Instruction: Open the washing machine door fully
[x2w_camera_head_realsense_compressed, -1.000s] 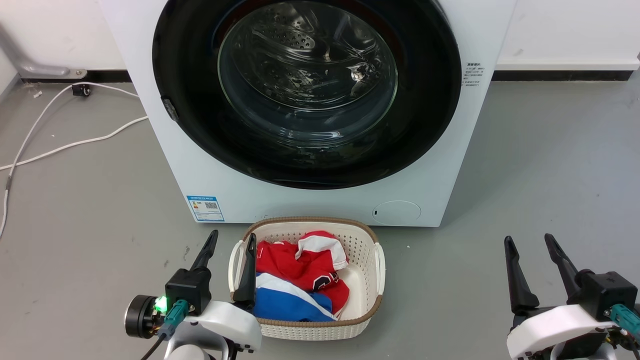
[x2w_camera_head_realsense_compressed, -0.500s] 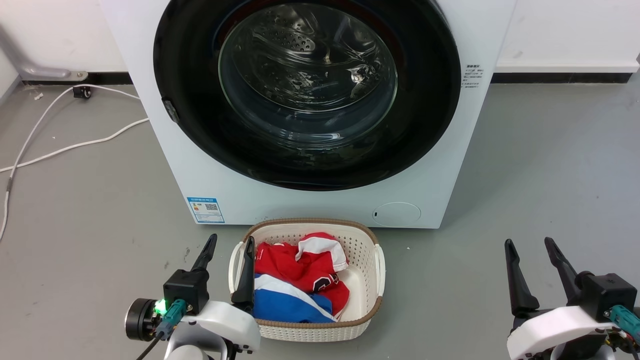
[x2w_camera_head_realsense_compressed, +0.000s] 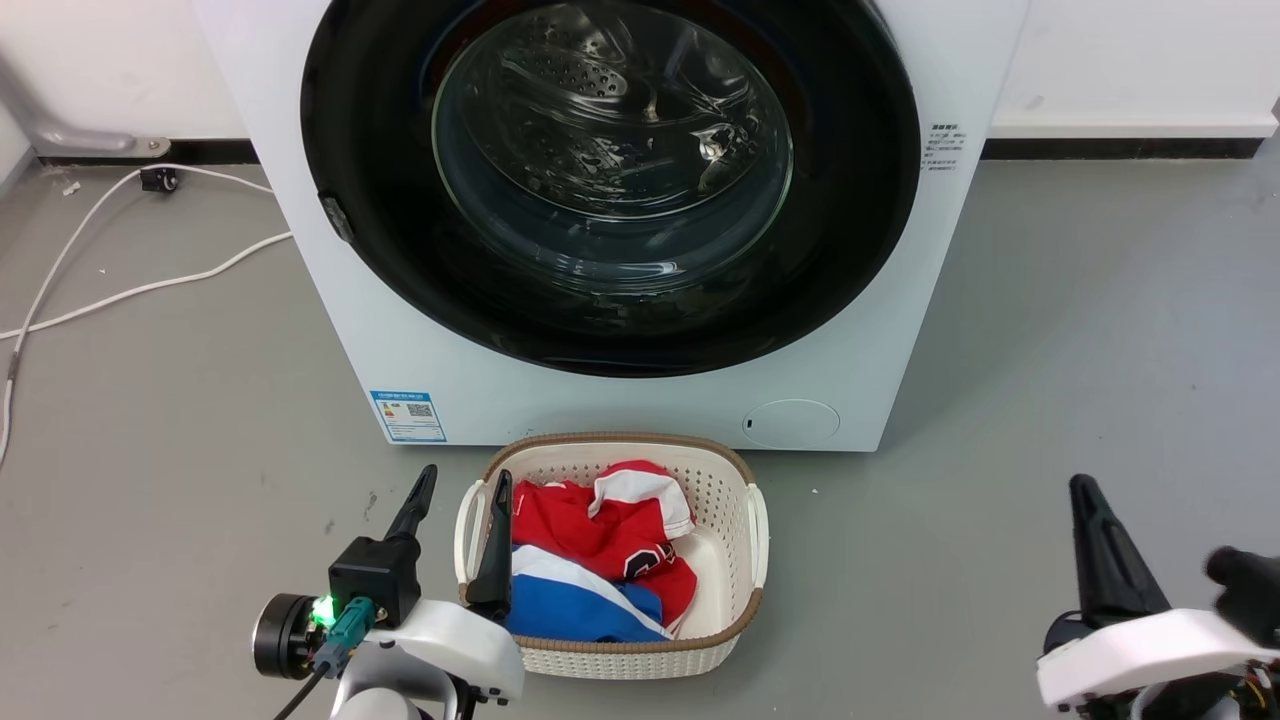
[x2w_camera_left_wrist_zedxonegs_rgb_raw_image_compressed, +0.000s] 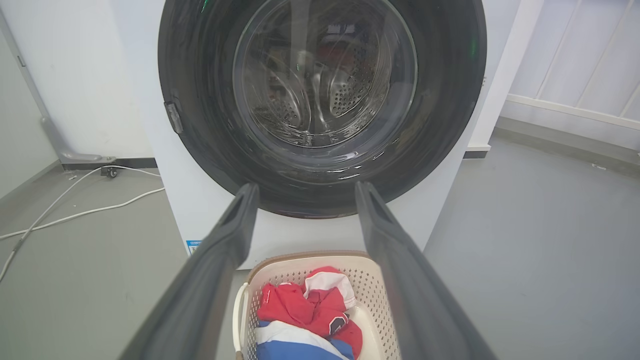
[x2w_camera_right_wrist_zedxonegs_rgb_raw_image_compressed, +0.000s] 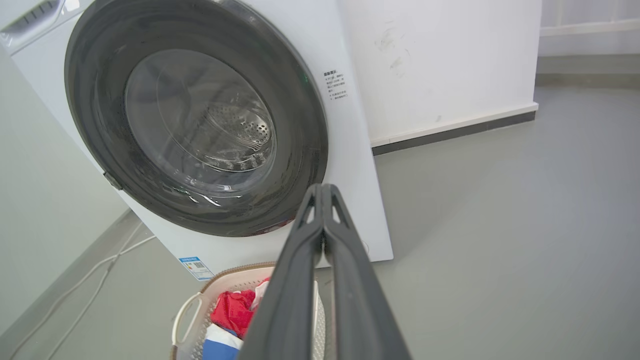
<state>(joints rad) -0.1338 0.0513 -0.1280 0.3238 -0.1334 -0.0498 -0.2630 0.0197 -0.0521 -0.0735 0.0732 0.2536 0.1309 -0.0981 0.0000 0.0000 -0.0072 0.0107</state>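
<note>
While the washing machine door (x2w_camera_head_realsense_compressed: 610, 180) sits shut against the washing machine (x2w_camera_head_realsense_compressed: 640, 405), head view: left gripper (x2w_camera_head_realsense_compressed: 465, 472) spread wide, empty, near a laundry basket (x2w_camera_head_realsense_compressed: 640, 660). Left wrist view: door straight ahead beyond the fingers. Right wrist view: right gripper (x2w_camera_right_wrist_zedxonegs_rgb_raw_image_compressed: 320, 189) pressed closed, empty, clear of the door.

A smooth grey floor (x2w_camera_head_realsense_compressed: 1100, 300) runs up to the white wall (x2w_camera_head_realsense_compressed: 1130, 50). A black skirting strip (x2w_camera_head_realsense_compressed: 1120, 148) lines that wall's foot. White cables (x2w_camera_head_realsense_compressed: 150, 288) trail over the floor before the wall, near a grey metal bracket (x2w_camera_head_realsense_compressed: 90, 140) at its base.
</note>
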